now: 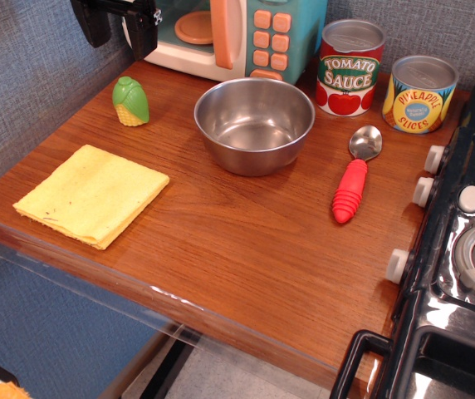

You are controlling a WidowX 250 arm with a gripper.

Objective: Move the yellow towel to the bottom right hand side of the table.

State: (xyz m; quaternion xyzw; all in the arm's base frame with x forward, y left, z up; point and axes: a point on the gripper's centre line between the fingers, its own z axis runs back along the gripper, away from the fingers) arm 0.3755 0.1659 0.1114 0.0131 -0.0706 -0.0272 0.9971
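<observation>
The yellow towel lies flat and folded at the near left of the wooden table, close to its left and front edges. It has a few dark specks. My gripper is black and hangs at the top left of the view, above the table's far left corner. Its two fingers stand apart with nothing between them. It is well away from the towel and high above it.
A steel bowl stands mid-table, with a toy corn cob to its left. A red-handled spoon, a tomato sauce can and a pineapple can sit to the right. A toy microwave stands behind, and a black toy stove on the right.
</observation>
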